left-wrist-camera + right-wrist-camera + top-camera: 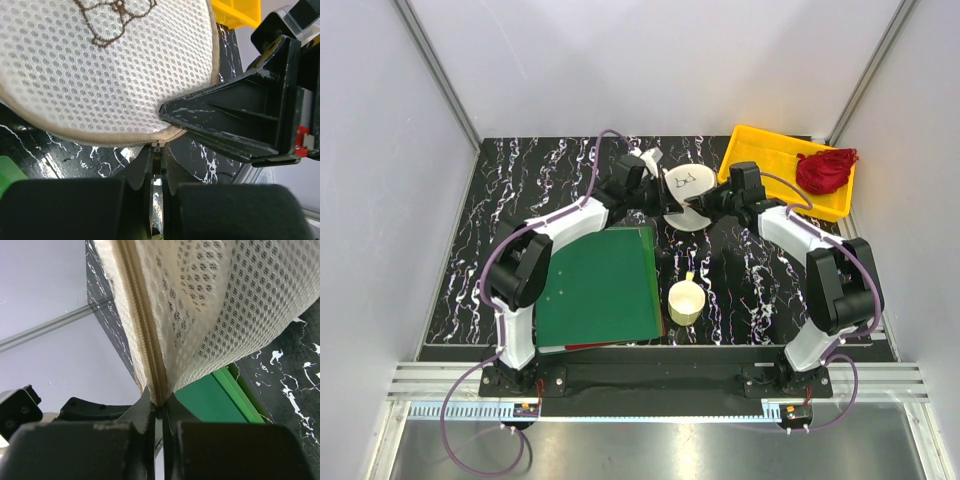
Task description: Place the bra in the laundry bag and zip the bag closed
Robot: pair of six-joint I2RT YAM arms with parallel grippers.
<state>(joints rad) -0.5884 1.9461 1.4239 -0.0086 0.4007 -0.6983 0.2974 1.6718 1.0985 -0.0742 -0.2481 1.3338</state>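
Top external view showed the laundry bag [688,182] held between both arms over the table [520,180], near the middle of its far edge. A brown line-drawn mark on the mesh face was not legible as writing. The left gripper [156,154] was clenched on the zipper rim. The right gripper [159,409] was clamped on the same zipped seam. A yellow tray [770,150] holding a red garment [825,170] filled the far right corner, close beside the right arm. A green folder [598,285] and a cream cup [684,302] lay toward the near edge, apart from the bag.

No readable text; laundry bag [100,85] bears only brown outline drawing [116,31].
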